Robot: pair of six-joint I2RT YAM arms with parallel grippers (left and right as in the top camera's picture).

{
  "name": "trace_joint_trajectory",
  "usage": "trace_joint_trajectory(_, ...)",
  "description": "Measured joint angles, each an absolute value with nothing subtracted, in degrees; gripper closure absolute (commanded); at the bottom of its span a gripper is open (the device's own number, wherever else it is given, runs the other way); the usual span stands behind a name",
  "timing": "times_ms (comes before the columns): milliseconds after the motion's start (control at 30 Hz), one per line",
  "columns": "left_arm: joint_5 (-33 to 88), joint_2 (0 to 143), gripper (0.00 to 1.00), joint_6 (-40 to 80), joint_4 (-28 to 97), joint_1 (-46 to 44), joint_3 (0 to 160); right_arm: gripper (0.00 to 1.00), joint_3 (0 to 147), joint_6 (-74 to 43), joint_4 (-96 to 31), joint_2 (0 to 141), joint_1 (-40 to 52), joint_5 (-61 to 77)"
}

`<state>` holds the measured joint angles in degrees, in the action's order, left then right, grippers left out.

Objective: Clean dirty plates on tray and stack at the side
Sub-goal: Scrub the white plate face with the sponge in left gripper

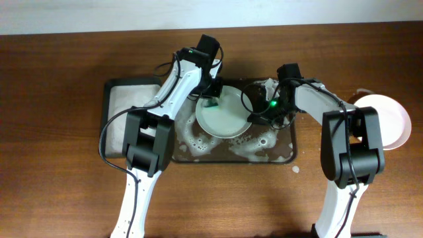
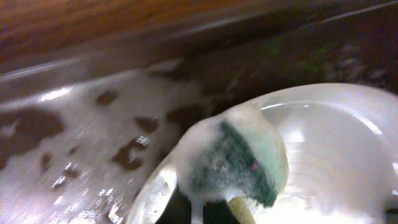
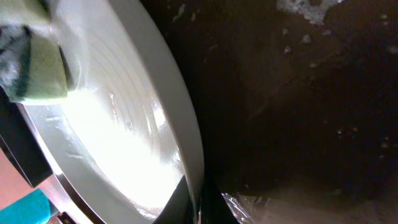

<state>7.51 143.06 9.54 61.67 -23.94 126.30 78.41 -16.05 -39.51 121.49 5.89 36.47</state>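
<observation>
Overhead view: we see both arms meeting over the tray (image 1: 285, 156), which sits mid-table and is awash with suds (image 1: 198, 142). The mint-green plate (image 1: 223, 114) is in the tray's upper middle, lying about flat. The right gripper (image 1: 260, 110) pinches its right rim, jaws closed on the edge. We read that as bracing the plate and holding it about flat, face up, so it won't skate in the soapy water. The left gripper (image 1: 211, 99) comes in from the upper left, clamped on a green sponge (image 1: 213, 103) that presses on the plate's upper-left part. Left wrist view shows the foamy sponge touching the plate's inner face near the rim, with foam patches on the tray floor behind. Right wrist view shows the plate lying about flat, the sponge at its far rim and a dark finger at the near rim. We judge this as mid-scrub on this plate. A pink plate (image 1: 386, 120) rests on the bare table (image 1: 66, 198) right of the tray, probably the start of the clean stack. A small tray (image 1: 111, 119) lies just left of the big one.
</observation>
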Motion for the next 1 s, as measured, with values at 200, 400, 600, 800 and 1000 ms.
trace_joint_trajectory(200,5.82,143.06,1.0,10.33,72.12,-24.75,126.43,0.96,78.28,-15.14,-39.64,121.49,6.04,36.88)
trace_joint_trajectory(400,18.85,143.06,1.0,4.51,75.44,-25.89,126.43,0.96,78.13,-14.72,-39.66,121.49,6.04,36.99)
trace_joint_trajectory(600,25.58,143.06,1.0,2.83,69.08,-28.08,126.37,0.96,77.97,-14.74,-39.64,121.49,6.02,36.99)
trace_joint_trajectory(800,14.35,143.06,1.0,9.43,64.45,-28.14,126.3,0.96,77.97,-14.74,-39.57,121.49,6.04,37.17)
trace_joint_trajectory(1000,-1.87,143.06,1.0,12.16,70.35,-28.14,126.52,0.96,77.97,-14.74,-39.55,121.49,6.04,37.39)
